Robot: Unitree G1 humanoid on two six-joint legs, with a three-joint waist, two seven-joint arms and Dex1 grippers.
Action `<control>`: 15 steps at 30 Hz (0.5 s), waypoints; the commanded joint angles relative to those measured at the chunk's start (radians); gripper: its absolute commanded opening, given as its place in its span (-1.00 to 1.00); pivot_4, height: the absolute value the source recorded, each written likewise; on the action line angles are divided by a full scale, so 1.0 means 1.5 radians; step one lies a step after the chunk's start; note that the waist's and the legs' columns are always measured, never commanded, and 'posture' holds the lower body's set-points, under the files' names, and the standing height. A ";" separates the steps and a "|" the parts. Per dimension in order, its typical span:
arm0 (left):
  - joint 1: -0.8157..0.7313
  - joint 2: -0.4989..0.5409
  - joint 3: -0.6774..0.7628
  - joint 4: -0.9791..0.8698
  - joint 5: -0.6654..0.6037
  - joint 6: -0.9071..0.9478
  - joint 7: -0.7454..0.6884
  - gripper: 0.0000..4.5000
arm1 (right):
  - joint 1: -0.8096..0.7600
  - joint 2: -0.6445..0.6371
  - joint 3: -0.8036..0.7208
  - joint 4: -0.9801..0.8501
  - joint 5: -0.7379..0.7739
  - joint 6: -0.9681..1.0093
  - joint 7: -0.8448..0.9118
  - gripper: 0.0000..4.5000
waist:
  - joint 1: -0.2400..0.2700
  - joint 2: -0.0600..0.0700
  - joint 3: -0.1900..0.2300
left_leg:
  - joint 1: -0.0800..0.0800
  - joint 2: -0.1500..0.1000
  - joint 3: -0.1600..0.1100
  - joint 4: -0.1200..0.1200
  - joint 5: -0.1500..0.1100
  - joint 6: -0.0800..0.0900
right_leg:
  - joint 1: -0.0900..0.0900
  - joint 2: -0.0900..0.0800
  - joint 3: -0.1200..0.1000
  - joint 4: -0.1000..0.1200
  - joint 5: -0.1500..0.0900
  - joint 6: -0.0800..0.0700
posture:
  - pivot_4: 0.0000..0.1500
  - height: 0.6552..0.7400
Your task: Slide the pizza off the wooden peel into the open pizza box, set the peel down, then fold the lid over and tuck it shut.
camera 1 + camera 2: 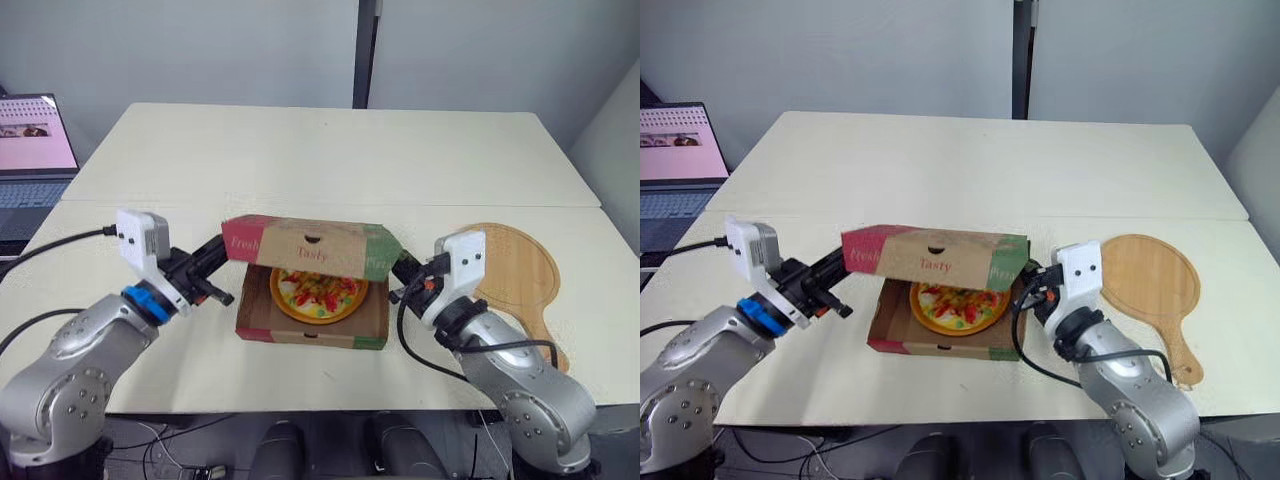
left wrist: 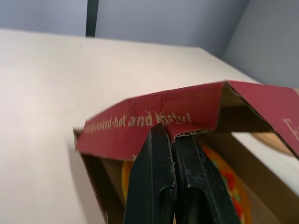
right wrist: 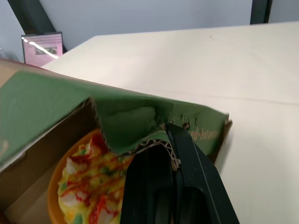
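Resting on a pale table (image 1: 330, 160), pizza box (image 1: 300, 331) with lid (image 1: 310, 245) half lowered, wooden peel (image 1: 512, 262) flat just right of it, pizza (image 1: 318, 295) inside the box, left gripper (image 1: 222, 248) clamped on the lid's red flap, right gripper (image 1: 400, 268) clamped on its green flap

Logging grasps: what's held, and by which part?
The box lid: left end effector pinches its red side flap, right end effector its green side flap.
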 commanded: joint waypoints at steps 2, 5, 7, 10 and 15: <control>0.033 -0.007 -0.015 -0.041 -0.006 -0.016 -0.001 -1.00 | 0.025 -0.005 0.038 0.005 -0.010 -0.027 0.017 -0.99 | 0.000 0.000 -0.001 | 0.000 0.000 0.000 0.000 0.000 0.000 | 0.000 0.000 0.000 0.000 0.000 0.000 | 1.00 0.87; 0.041 -0.012 -0.026 -0.045 -0.001 -0.025 0.004 -1.00 | 0.032 -0.002 0.041 0.013 -0.009 -0.036 0.020 -0.99 | 0.000 -0.001 -0.001 | 0.000 0.000 0.000 0.001 0.000 0.000 | 0.000 0.000 0.000 0.000 -0.001 -0.002 | 1.00 0.87; 0.042 -0.013 -0.030 -0.045 0.004 -0.031 0.004 -1.00 | 0.037 0.002 0.040 0.019 -0.004 -0.039 0.025 -0.99 | 0.000 -0.001 -0.002 | 0.000 0.000 0.000 0.000 0.000 0.000 | 0.000 0.000 0.000 0.000 -0.001 -0.002 | 1.00 0.87; 0.046 -0.013 -0.033 -0.044 0.011 -0.040 0.003 -1.00 | 0.048 0.000 0.033 0.028 -0.008 -0.046 0.028 -0.99 | 0.000 -0.001 -0.002 | 0.000 0.000 0.000 0.000 0.000 0.000 | 0.000 0.000 0.000 0.000 -0.001 -0.002 | 1.00 0.87; 0.055 -0.008 -0.039 -0.042 0.025 -0.058 -0.004 -1.00 | 0.071 -0.012 0.001 0.015 0.024 -0.044 0.053 -0.40 | 0.002 -0.001 -0.002 | -0.001 0.000 0.000 0.000 0.000 0.000 | 0.000 0.000 0.000 0.000 -0.001 -0.002 | 1.00 0.87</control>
